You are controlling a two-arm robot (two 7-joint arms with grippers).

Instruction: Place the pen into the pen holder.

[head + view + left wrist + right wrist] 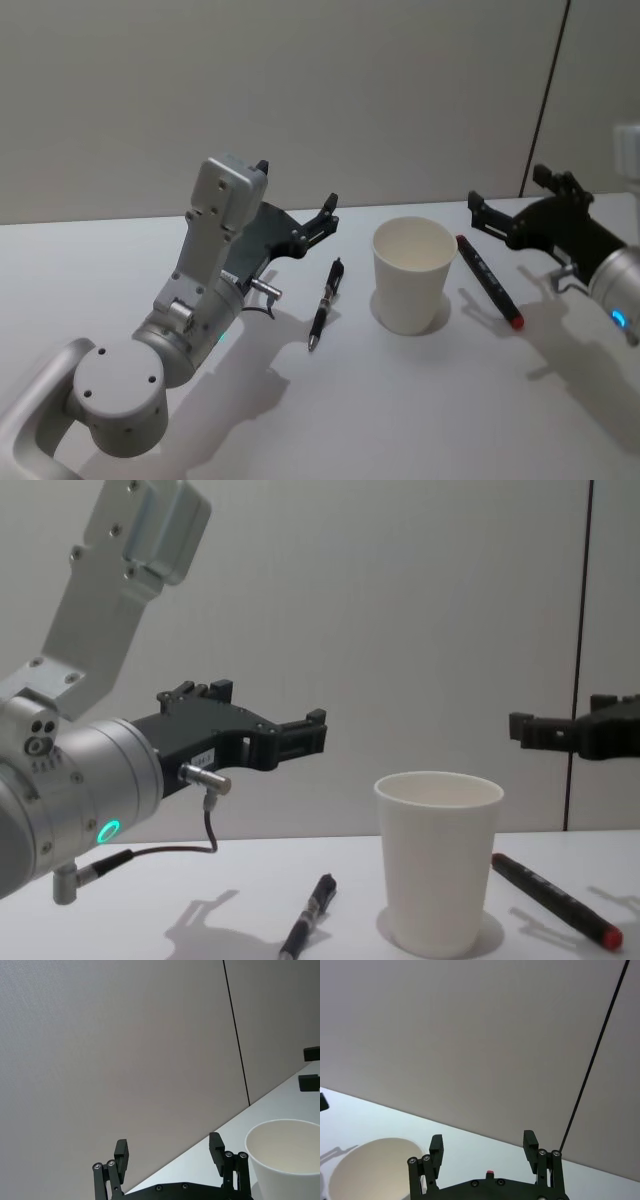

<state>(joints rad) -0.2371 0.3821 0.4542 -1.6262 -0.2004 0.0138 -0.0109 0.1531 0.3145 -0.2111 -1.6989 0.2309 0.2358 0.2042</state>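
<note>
Step in hand: judged to be the approach, since neither pen is held yet.
Pen holder: the white paper cup (410, 290) stands upright right of centre in the head view, and its mouth looks empty.
Pen: the black pen (325, 305) lies flat on the table (300, 420) just left of the cup, apart from it.
Other pen: the red-ended marker (490, 282) lies flat just right of the cup.
Left gripper (297, 190): spread and empty, hovering above the table left of centre, near the black pen's upper end.
Right gripper (507, 190): spread and empty, at the upper right, above the marker's far end.
Doing it well: the left gripper should probably tilt down, straddle the black pen across its barrel near the middle and close squarely. It can then lift the pen clear, turn it upright over the cup's mouth and let go low.
Risk: brushing the light cup could tip it.
</note>
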